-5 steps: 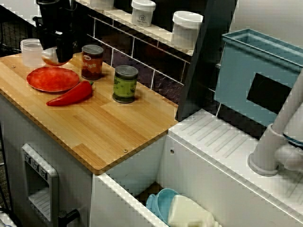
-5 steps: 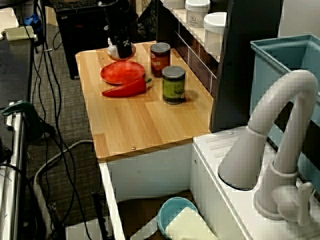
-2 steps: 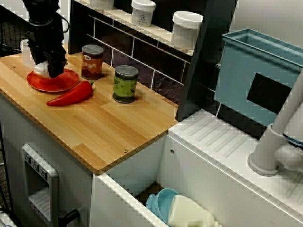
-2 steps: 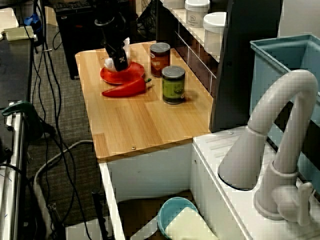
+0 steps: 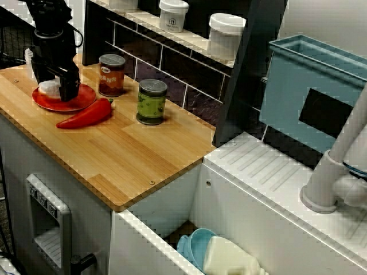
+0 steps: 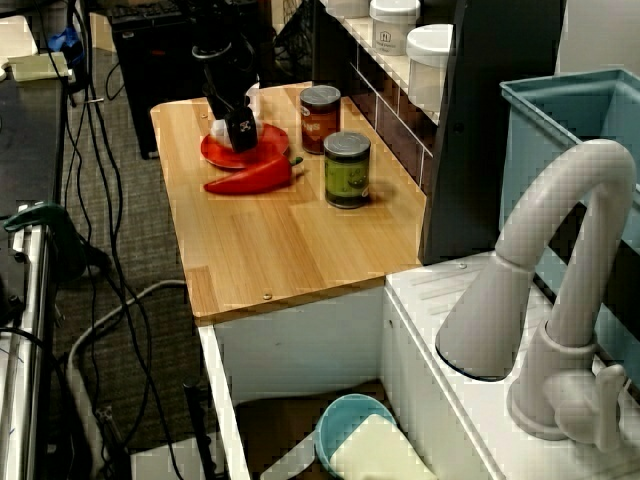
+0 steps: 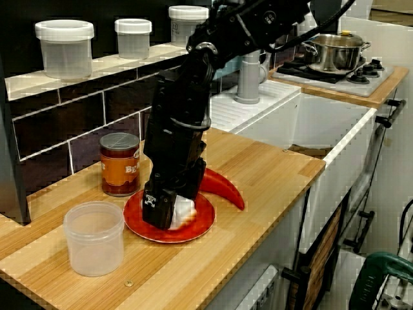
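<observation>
On the red plate (image 7: 195,228): gripper (image 7: 169,218) is down at the plate, arm coming in from above.
Gripper state: fingers closed against a white lump (image 7: 184,210). One finger fronts it in the view from the counter end, the other is mostly hidden behind it.
White lump: sits on the plate, touching its surface, toward the middle. Too small to tell what it is.
Plate: lies flat on the wooden counter (image 5: 126,154), near the counter's end away from the sink.
Red pepper (image 7: 222,187): lies on its side on the counter, just beside the plate on the sink side. Cannot tell whether it touches the rim.
Orange-label can (image 7: 120,163): upright, just beside the plate on the wall side, apart from the gripper.
Clear plastic cup (image 7: 94,237): upright, near the plate on the side away from the sink, no contact.
Green-label can (image 5: 152,101): upright, further toward the sink, near the pepper's stem end, apart from the orange-label can.
Shelf jars (image 5: 225,34): white-lidded, on the tiled ledge behind the cans.
Sink basin: holds a blue bowl (image 5: 198,246) with a pale block (image 5: 229,258) touching it.
Faucet (image 6: 545,280): white, curved, on the ribbed drainboard beyond the counter.
Blue bin (image 5: 315,91): by the wall next to the faucet, well apart from the gripper.
Steel pot (image 7: 335,55): on the stove past the sink, farthest off.
</observation>
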`<act>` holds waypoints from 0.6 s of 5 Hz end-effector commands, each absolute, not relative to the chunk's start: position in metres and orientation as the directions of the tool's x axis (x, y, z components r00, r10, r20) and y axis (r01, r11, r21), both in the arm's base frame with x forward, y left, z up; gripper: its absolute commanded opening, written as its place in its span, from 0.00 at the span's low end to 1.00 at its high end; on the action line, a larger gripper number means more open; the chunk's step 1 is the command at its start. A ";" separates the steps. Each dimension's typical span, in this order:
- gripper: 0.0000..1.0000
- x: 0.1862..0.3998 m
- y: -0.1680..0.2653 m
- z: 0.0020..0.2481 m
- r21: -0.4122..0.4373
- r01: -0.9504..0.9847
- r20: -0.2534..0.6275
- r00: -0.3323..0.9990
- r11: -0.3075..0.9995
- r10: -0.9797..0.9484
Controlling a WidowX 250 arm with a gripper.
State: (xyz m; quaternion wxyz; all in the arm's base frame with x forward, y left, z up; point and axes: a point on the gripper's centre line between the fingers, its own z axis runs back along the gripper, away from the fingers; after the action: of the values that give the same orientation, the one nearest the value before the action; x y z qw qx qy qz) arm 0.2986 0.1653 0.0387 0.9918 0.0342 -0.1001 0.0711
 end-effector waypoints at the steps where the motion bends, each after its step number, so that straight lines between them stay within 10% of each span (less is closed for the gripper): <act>1: 1.00 0.312 0.173 0.061 0.029 -0.164 0.215 0.964 0.986 0.154; 3: 1.00 0.321 0.180 0.091 -0.032 -0.175 0.220 0.959 0.984 0.178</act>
State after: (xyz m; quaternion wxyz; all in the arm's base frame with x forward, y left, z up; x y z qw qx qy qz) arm 0.3181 0.1727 0.0738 0.9919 -0.0192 -0.0873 0.0902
